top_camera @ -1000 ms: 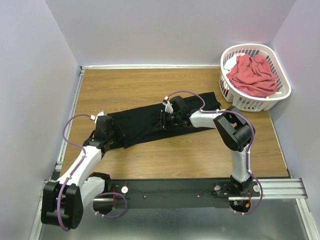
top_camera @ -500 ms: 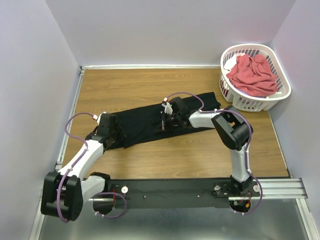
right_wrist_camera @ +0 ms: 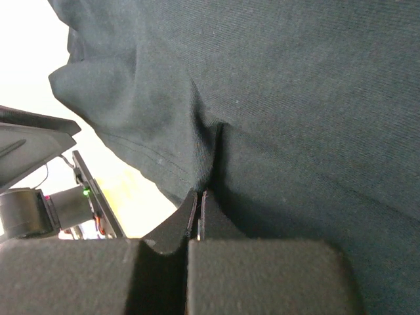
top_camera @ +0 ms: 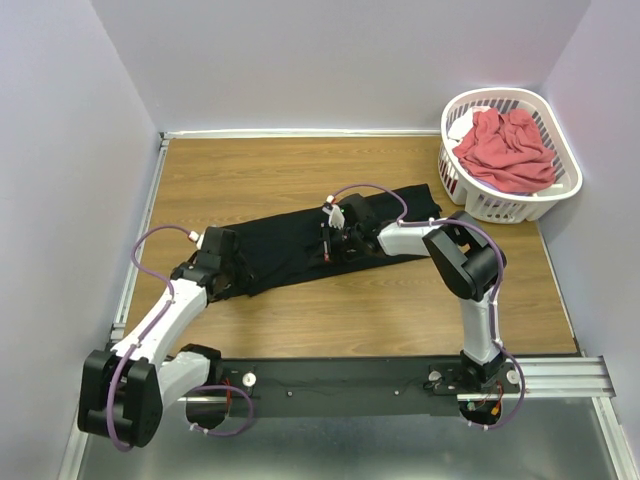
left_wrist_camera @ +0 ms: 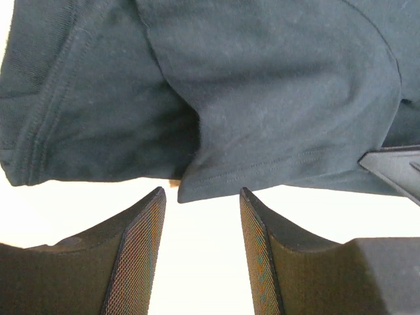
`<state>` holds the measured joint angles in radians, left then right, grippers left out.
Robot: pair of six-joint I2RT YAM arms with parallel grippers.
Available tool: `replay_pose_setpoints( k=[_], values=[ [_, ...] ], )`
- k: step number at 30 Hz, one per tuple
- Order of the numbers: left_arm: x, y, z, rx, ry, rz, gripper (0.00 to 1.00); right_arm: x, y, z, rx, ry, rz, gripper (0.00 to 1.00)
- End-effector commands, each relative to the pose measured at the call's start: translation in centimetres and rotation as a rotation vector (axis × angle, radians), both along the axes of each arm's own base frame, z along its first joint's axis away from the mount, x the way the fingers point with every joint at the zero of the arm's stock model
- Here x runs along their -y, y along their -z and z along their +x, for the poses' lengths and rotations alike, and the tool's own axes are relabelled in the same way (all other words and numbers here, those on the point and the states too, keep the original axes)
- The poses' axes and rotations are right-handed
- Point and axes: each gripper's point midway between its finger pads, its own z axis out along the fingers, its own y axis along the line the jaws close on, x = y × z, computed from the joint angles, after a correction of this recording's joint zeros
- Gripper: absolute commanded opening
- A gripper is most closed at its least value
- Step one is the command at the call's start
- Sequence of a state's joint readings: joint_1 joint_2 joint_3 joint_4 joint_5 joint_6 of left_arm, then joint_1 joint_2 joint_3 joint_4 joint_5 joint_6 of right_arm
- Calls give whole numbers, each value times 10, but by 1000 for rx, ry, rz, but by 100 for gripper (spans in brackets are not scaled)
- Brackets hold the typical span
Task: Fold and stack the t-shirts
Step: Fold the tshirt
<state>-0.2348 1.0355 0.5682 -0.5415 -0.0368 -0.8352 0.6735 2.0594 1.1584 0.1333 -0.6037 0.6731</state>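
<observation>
The black t-shirt (top_camera: 290,243) lies in a long strip across the middle of the wooden table. My left gripper (top_camera: 232,272) is at its left end; in the left wrist view the gripper (left_wrist_camera: 200,191) is open and empty, its tips just short of the shirt's hemmed edge (left_wrist_camera: 262,98). My right gripper (top_camera: 328,243) sits on the middle of the strip. In the right wrist view it (right_wrist_camera: 199,193) is shut on a pinched ridge of the black cloth (right_wrist_camera: 295,98). The coral-red t-shirt (top_camera: 508,150) lies crumpled in the basket.
The white slotted laundry basket (top_camera: 560,190) stands at the table's far right corner. Walls close in the table at the left, back and right. A metal rail (top_camera: 350,378) with both arm bases runs along the near edge.
My left gripper has moved a little toward the near edge, still at the left end of the black t-shirt. The right gripper and the shirt have stayed put.
</observation>
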Motion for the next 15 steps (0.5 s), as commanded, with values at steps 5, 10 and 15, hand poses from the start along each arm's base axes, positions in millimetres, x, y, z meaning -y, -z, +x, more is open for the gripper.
replay_pose_setpoints(
  k=[5,10,15],
  values=[
    [6,11,-5,-53,21,22,50,-7,-3,-5,5,-55,22,1],
    [3,15,-4,-59,4,54,43,-6,-2,-5,7,-56,19,1],
    [5,22,-7,-89,9,62,43,-6,-2,-5,7,-57,20,1]
  ],
)
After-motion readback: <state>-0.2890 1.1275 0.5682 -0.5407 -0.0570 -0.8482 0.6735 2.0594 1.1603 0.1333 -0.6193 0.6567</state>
